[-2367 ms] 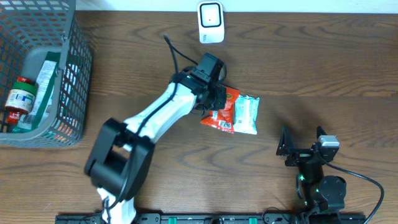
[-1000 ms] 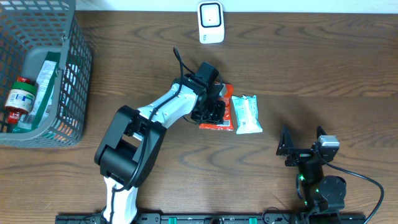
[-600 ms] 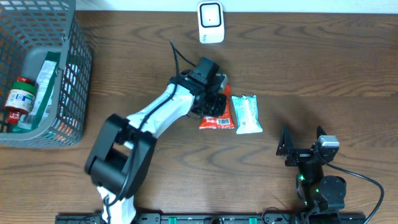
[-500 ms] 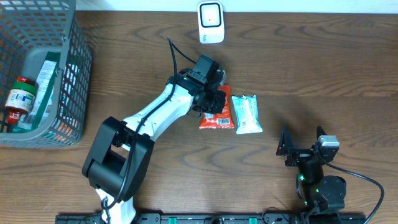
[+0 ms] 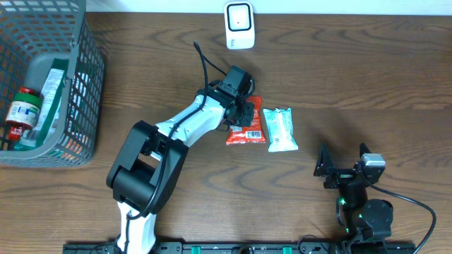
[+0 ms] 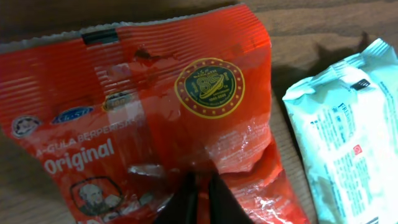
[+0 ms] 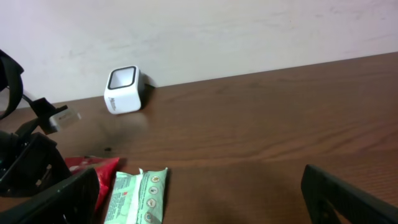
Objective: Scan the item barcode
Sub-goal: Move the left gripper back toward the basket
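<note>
basket (image 5: pixel 88 106) cut off at left edge; red pkt (image 5: pixel 248 134) partly under left gripper (image 5: pixel 242 117).

- White scanner (image 5: pixel 239 25) at the far edge of the wooden table (image 5: pixel 367 77).
- Straight below the scanner, a red snack packet (image 5: pixel 248 132), flat, barcode label up.
- Left gripper (image 5: pixel 240 111) closed on the packet's middle.
- Below and slightly right of the scanner, a white-green packet (image 5: pixel 280 130).
- Far left of the scanner, a grey wire basket (image 5: pixel 88 85) holding a bottle (image 5: pixel 21 107).
- Well below and right of the scanner, right gripper (image 5: pixel 344 168), jaws apart.

Two packets (image 5: pixel 247 132) (image 5: pixel 280 129), one scanner (image 5: pixel 239 25), one basket (image 5: pixel 90 106)
</note>
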